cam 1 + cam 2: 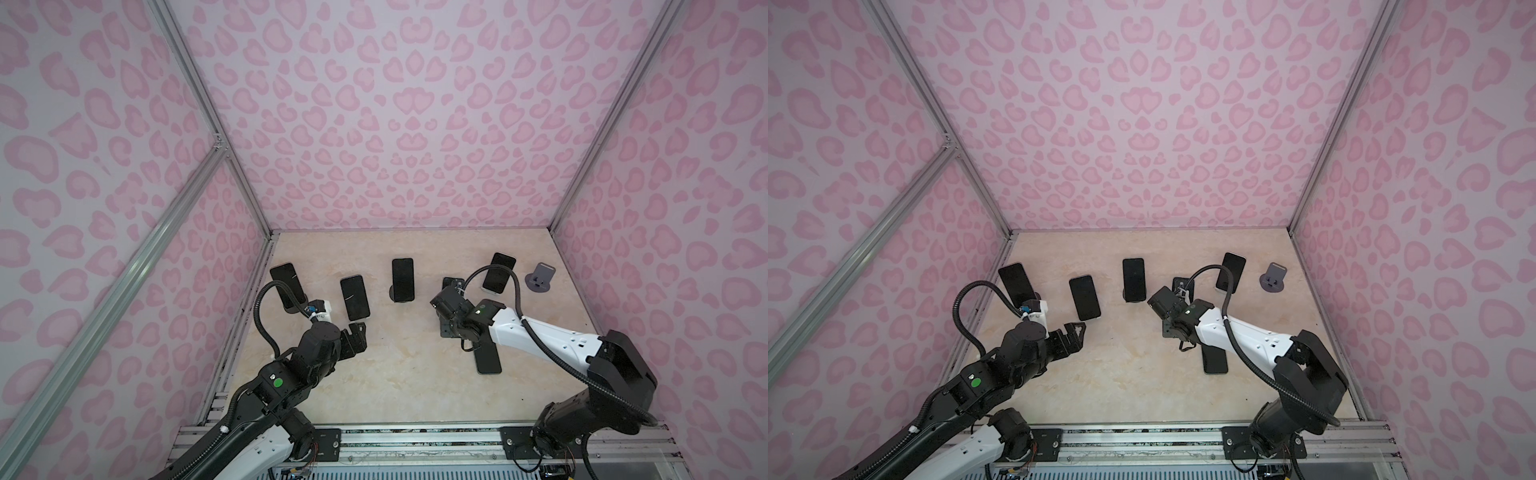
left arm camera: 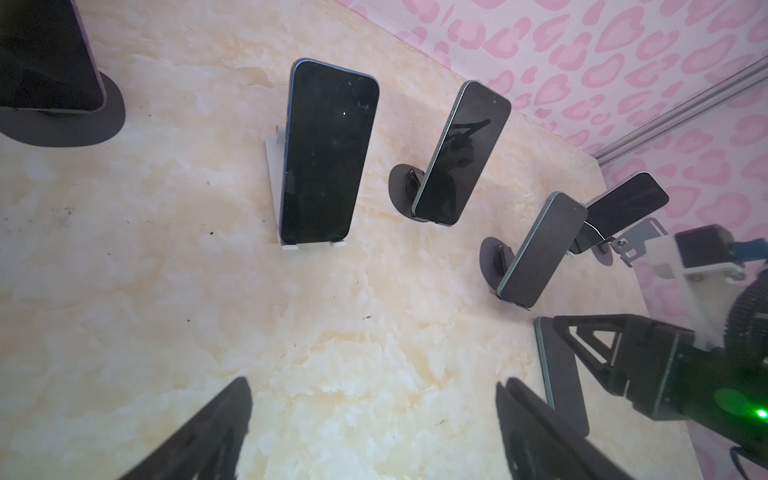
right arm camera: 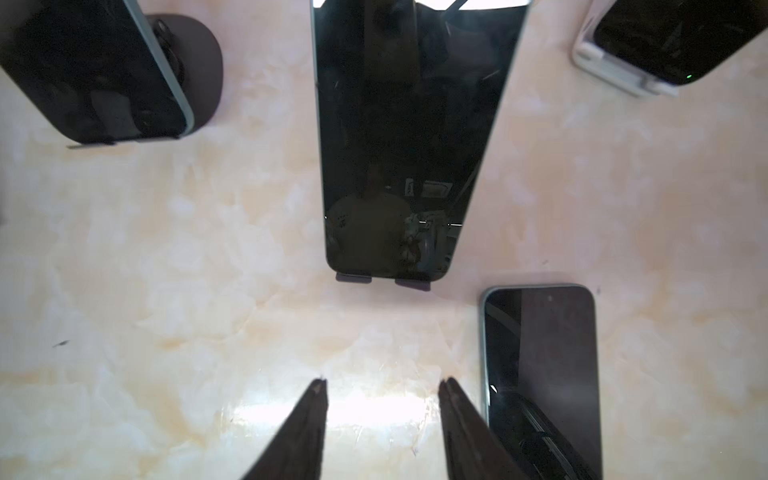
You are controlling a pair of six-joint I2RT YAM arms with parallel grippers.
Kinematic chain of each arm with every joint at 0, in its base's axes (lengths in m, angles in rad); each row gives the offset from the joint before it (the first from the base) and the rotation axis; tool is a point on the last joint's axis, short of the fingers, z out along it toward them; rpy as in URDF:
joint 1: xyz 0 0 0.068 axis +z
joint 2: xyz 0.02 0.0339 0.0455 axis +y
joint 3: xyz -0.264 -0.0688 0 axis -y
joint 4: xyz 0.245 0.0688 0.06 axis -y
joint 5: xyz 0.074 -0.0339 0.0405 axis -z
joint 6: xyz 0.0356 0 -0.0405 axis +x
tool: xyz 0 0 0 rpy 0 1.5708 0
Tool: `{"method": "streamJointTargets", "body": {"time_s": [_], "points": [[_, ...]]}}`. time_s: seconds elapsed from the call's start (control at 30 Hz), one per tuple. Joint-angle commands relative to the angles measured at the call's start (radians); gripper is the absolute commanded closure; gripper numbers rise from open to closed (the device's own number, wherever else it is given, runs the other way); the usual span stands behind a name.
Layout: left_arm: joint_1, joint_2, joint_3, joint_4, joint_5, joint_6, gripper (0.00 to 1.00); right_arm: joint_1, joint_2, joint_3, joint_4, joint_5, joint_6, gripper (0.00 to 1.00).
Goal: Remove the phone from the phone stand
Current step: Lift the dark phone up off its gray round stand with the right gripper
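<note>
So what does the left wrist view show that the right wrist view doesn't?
Left wrist only: the empty grey stand and the open left gripper. Right wrist only: the empty gap between the right gripper's tips. Both: the flat phone on the table and the standing phone facing the right gripper.

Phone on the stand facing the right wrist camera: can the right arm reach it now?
Probably yes: the right tool, open and empty, faces the phone, with only bare table between them; the flat phone lies aside.
</note>
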Motion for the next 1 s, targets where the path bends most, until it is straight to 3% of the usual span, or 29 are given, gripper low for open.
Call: {"method": "streamJointTargets", "body": {"time_s": [0.0, 0.17, 0.57, 0.97], "points": [[0.001, -0.036, 0.006, -0.027, -0.029, 0.028, 0.05, 0.0, -0.04, 0.052, -0.076, 0.124, 0.029, 0.32], [0.001, -0.097, -0.011, -0.028, -0.023, 0.029, 0.05, -0.036, 0.001, 0.183, -0.092, 0.241, 0.01, 0.01], [0.001, -0.144, -0.024, -0.063, -0.016, 0.054, 0.05, -0.188, 0.334, 0.554, -0.21, 0.152, -0.052, 0.01], [0.002, -0.146, -0.037, -0.065, -0.016, 0.061, 0.05, -0.233, 0.388, 0.525, -0.106, 0.011, -0.142, 0.01]]}}
